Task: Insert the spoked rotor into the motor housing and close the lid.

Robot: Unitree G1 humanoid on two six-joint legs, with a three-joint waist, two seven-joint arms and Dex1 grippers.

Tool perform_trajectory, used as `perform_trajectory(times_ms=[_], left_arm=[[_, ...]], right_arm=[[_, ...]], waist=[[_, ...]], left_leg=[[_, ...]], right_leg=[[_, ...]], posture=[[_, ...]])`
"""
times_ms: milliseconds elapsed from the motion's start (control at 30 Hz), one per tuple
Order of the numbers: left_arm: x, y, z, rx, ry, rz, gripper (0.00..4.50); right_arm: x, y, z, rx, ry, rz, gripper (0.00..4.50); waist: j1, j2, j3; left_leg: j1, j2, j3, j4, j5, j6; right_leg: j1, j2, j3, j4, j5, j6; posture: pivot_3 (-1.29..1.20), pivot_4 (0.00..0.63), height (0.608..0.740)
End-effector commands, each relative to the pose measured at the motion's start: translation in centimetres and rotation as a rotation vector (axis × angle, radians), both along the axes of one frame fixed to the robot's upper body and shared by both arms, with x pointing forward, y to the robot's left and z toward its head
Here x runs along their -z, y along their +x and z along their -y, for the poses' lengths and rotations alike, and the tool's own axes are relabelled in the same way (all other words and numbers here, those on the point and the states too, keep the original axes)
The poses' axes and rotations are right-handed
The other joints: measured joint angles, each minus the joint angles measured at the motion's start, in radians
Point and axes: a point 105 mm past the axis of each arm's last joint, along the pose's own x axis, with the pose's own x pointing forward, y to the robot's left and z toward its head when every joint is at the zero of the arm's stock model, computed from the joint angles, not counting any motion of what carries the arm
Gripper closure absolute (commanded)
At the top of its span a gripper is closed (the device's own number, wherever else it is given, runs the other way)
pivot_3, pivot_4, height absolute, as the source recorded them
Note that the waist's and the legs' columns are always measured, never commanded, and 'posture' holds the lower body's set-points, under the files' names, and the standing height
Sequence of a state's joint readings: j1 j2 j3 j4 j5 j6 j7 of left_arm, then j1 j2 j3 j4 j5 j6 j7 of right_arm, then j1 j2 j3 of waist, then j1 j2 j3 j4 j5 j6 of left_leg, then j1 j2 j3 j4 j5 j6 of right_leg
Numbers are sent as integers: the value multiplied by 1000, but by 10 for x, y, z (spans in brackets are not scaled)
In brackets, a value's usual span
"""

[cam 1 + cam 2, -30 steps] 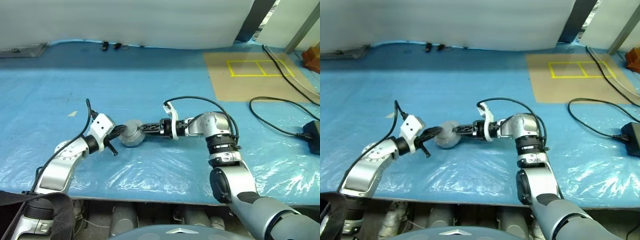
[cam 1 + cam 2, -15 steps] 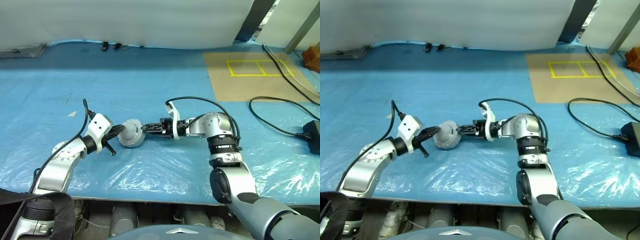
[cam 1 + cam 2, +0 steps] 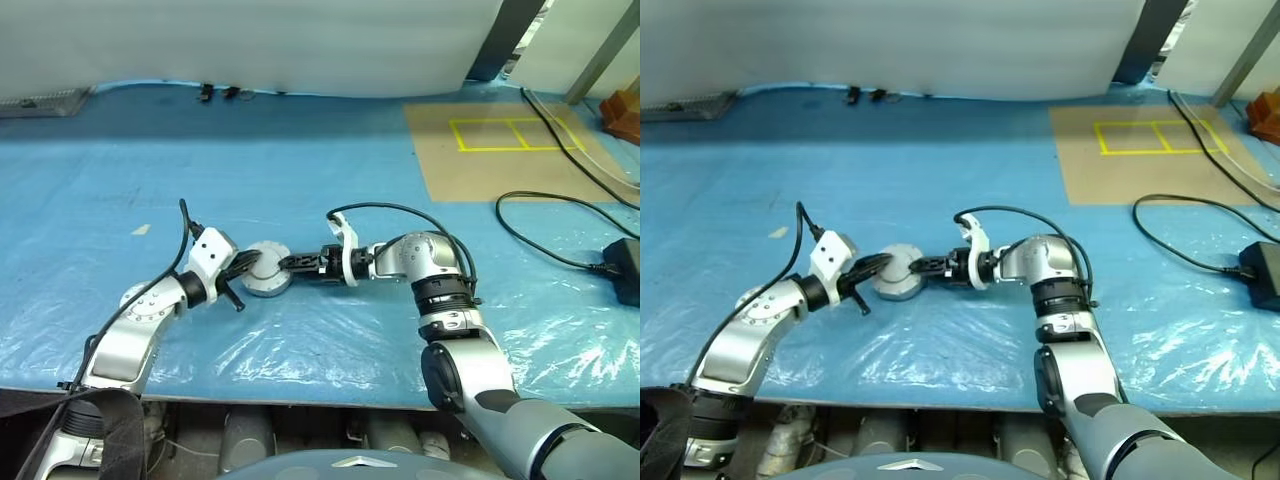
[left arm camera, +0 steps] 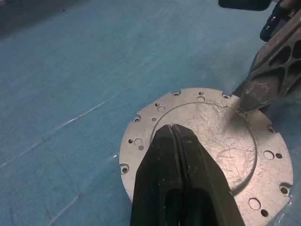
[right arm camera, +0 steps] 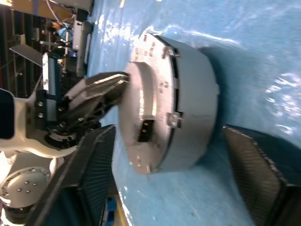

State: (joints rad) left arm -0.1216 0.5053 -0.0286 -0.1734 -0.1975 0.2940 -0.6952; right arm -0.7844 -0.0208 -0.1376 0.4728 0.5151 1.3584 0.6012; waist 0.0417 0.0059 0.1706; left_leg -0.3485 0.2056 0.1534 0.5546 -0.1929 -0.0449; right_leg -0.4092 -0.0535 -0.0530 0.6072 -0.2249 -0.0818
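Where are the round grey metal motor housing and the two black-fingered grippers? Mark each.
round grey metal motor housing (image 5: 193,94): right wrist view, its curved side wall.
left gripper (image 4: 173,128): left wrist view, its closed fingertips.
right gripper (image 3: 288,265): left eye view, between its fingertips.

Blue plastic sheet (image 3: 300,180), brown board (image 3: 500,155) with yellow tape, white wall (image 3: 250,40)

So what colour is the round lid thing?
Silver-grey metal lid, dotted with small holes; left wrist view shows it best.
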Motion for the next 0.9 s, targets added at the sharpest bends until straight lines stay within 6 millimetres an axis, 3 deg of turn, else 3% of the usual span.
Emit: perform_trajectory(times_ms=[33,200,333,700,800,900], left_arm=[[7,-1,-5,-7,18,-28,4500],[6,0,-6,-10,17,-27,4500],[7,0,-6,-8,17,-28,4500],[4,2,-8,-31,-4,-17,4500],[-13,10,-12,-109,-172,3,4500],[-34,14,-27,-212,-400,24,4500]], right_arm=[[-4,2,-3,8,23,-6,780],[-4,4,-3,21,30,-11,2418],[-13,5,-6,28,88,-6,3377],[-9,0,-7,-4,61,8,3416],[-11,1,-8,0,76,8,3416],[-26,11,-8,60,180,-1,3416]], waist=[[2,0,0],[3,0,0],[3,1,0],[4,1,0],[4,1,0],[2,0,0]], left_leg=[[1,0,0,0,0,0],[0,0,0,0,0,0],[0,-1,0,0,0,0],[0,-1,0,0,0,0],[0,-1,1,0,0,0],[-1,-1,2,0,0,0]], right_leg=[[0,0,0,0,0,0],[-1,0,0,-1,0,0],[0,-1,0,0,0,0],[0,-1,0,0,0,0],[0,-1,0,-1,0,0],[-2,-1,0,-1,0,0]], posture=[[0,150,740],[0,150,740],[0,150,740],[0,150,740],[0,150,740],[0,150,740]])
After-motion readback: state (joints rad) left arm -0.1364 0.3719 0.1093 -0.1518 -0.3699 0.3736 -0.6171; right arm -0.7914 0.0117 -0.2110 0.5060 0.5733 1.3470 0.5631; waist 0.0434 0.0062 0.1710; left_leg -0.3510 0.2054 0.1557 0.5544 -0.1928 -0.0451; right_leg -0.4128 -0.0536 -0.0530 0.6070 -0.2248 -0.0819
